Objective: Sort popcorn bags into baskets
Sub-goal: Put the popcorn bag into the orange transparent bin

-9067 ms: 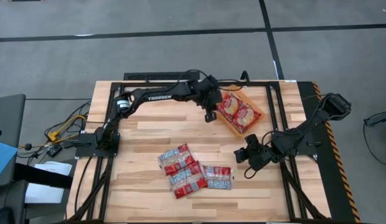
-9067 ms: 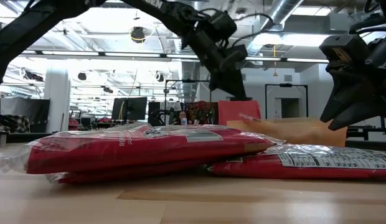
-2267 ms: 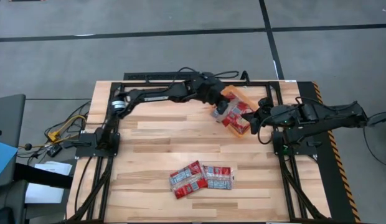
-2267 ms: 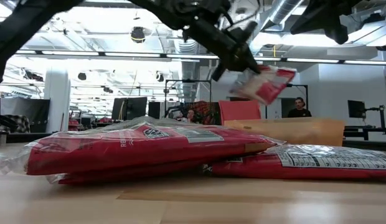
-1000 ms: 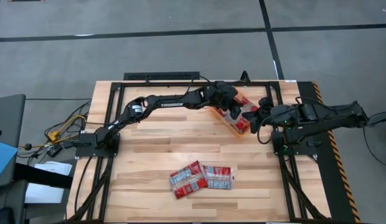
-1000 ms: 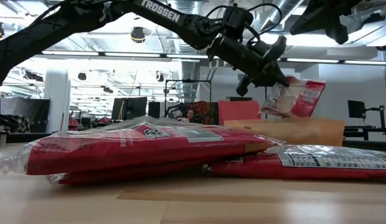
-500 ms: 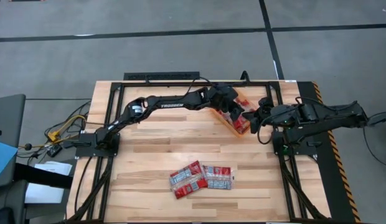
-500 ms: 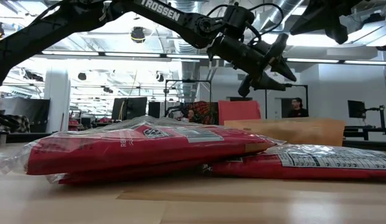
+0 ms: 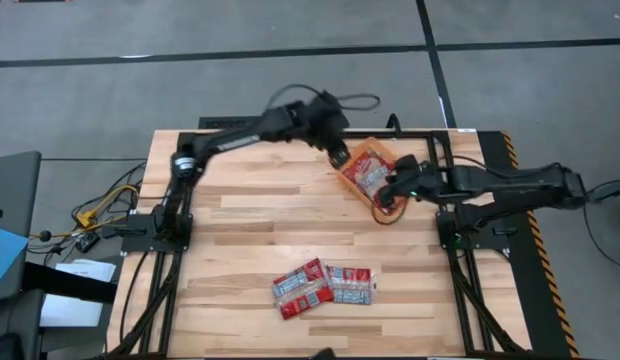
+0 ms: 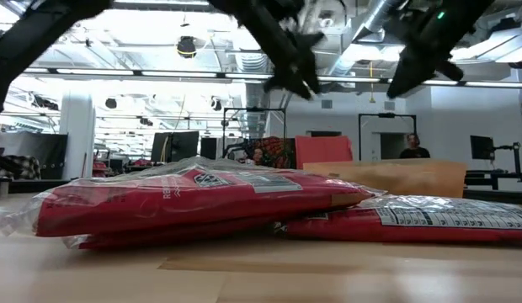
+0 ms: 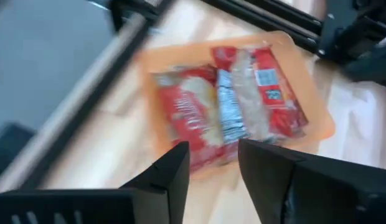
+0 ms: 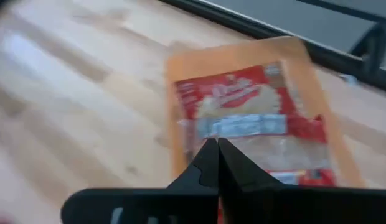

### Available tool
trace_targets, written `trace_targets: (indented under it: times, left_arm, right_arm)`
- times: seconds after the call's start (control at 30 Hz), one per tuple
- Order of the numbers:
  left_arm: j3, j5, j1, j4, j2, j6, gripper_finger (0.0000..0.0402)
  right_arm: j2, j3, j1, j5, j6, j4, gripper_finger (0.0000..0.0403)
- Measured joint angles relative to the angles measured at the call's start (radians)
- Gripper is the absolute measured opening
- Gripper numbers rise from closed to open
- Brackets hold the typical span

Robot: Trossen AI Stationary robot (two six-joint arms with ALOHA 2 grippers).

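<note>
The orange basket (image 9: 387, 150) sits near the table's far right, with red popcorn bags (image 9: 370, 175) lying flat in it; they also show in the left wrist view (image 11: 233, 102) and the right wrist view (image 12: 249, 121). Loose bags (image 9: 320, 285) lie overlapping on the near middle of the table and fill the low view (image 10: 202, 198). My left gripper (image 9: 339, 160) (image 11: 211, 155) is open and hangs above the basket's far-left edge. My right gripper (image 9: 388, 192) (image 12: 211, 146) is shut and hovers over the basket's near end, well above it in the low view (image 10: 404, 71).
Black frame rails (image 9: 445, 170) run along the table's far and right sides close to the basket. Bare wood (image 9: 250, 215) lies between the basket and the loose bags. A person (image 10: 412, 150) stands far back in the room.
My left gripper let go of the bag it carried, and the bag dropped into the basket. The gripper then rose and drew back toward the table's far-left, off the basket. My right gripper rose and moved toward the table's far side, over the basket's near end.
</note>
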Motion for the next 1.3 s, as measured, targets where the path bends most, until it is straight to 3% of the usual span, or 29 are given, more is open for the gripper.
trace_targets:
  times: [0.13, 0.33, 0.57, 0.8, 1.0, 1.3]
  left_arm:
    - [0.002, -0.054, 0.023, -0.052, -0.107, 0.034, 0.0106]
    - [0.001, -0.100, 0.026, -0.071, -0.210, 0.057, 0.0100]
    - [0.001, -0.104, 0.027, -0.134, -0.229, 0.097, 0.0099]
    - [0.000, -0.115, 0.027, -0.207, -0.229, 0.120, 0.0099]
    - [0.000, -0.126, 0.030, -0.214, -0.229, 0.124, 0.0099]
    - [0.000, -0.126, 0.030, -0.221, -0.229, 0.142, 0.0099]
  right_arm:
    - [0.100, 0.000, -0.112, -0.029, -0.061, 0.033, 0.0020]
    - [0.255, 0.000, -0.280, -0.155, -0.216, 0.183, 0.0026]
    - [0.405, 0.000, -0.399, -0.262, -0.301, 0.312, 0.0013]
    - [0.495, 0.000, -0.425, -0.266, -0.344, 0.320, 0.0033]
    - [0.555, 0.000, -0.420, -0.322, -0.361, 0.301, 0.0020]
    - [0.448, 0.000, -0.373, -0.314, -0.350, 0.180, 0.0027]
